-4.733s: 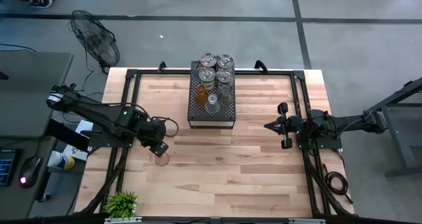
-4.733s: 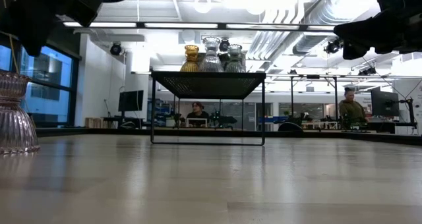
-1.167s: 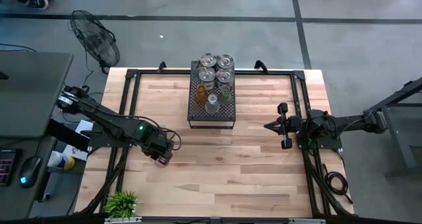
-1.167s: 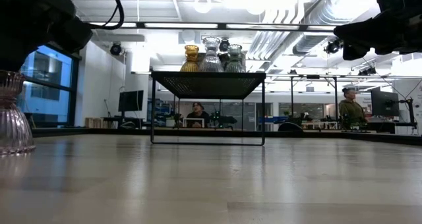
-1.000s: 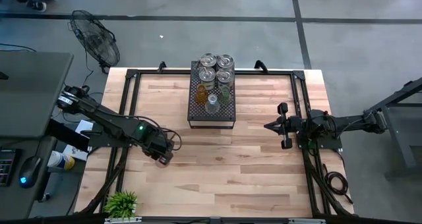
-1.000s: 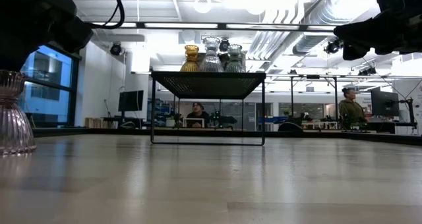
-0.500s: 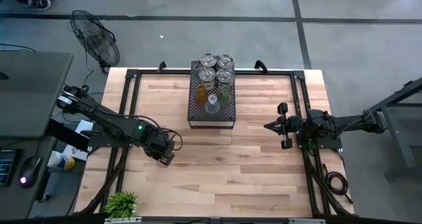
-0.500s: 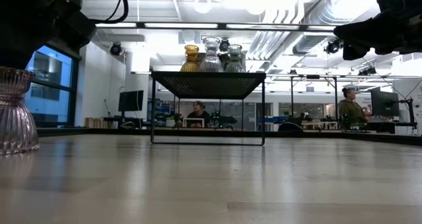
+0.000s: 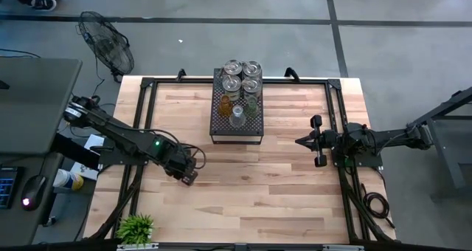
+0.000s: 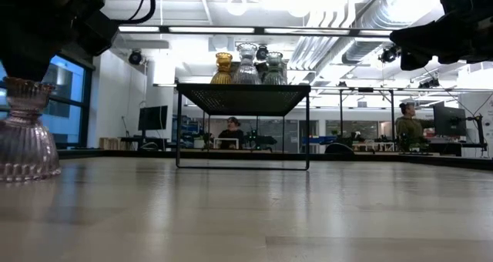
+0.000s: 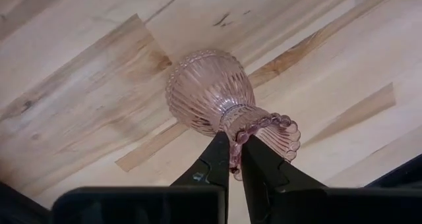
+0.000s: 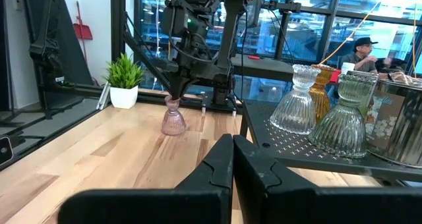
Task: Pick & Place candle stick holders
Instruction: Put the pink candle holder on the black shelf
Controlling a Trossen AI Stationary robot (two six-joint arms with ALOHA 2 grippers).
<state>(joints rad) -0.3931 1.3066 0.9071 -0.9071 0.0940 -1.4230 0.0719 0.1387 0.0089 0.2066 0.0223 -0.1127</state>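
Left gripper (image 11: 235, 159) angled down over left table (image 9: 243, 199), pinching pink holder (image 11: 217, 97) by its beaded rim, right gripper (image 12: 232, 159) parked right side — fingers pressed together

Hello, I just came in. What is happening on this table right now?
The left pincer is shut on the rim of a pink holder, which stands on the bare wood left of the tray. The other holders are on the tray. The right arm waits at the table's right side, its pincer shut on nothing.
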